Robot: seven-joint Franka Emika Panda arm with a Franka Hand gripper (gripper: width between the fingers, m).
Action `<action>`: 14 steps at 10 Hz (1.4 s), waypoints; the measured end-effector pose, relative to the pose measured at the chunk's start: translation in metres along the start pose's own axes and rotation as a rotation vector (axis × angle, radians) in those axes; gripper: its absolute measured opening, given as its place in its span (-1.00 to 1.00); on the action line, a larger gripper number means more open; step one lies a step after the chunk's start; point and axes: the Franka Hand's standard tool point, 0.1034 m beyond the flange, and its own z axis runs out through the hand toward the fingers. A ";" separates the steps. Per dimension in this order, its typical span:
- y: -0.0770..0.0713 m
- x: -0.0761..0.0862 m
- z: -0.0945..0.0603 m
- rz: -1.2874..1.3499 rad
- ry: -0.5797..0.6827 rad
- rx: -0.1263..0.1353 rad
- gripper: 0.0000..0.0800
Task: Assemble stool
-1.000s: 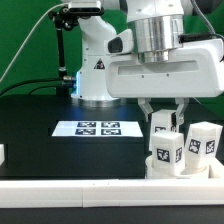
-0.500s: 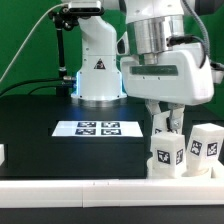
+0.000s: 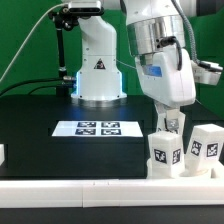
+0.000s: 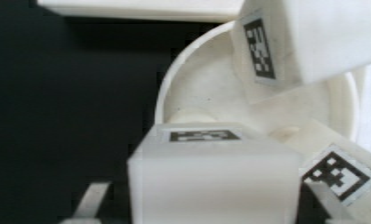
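Hovering tilted, the claw (image 3: 172,124) sits just above and behind an upright leg (image 3: 165,150) standing on the seat (image 3: 182,166); whether its fingers grip anything cannot be told. Another leg (image 3: 204,141) stands beside.

Exterior view low, front-on, wrist view close above, perhaps tilted, both showing stool legs (image 3: 165,152) (image 4: 208,170)

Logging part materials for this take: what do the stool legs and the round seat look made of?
The legs look like matte white plastic: blocky, opaque, without glare, each bearing a flat black-and-white printed tag. The seat shows a finely grained, slightly rough white surface, possibly 3D-printed plastic, though the wrist view cannot settle that.
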 end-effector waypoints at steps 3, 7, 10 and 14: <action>-0.008 0.025 -0.003 0.048 -0.011 -0.041 -0.16; -0.012 0.022 -0.003 0.182 -0.017 -0.070 -0.16; -0.012 0.007 0.000 0.365 -0.018 -0.075 -0.16; -0.012 0.006 0.000 0.305 -0.022 -0.078 0.46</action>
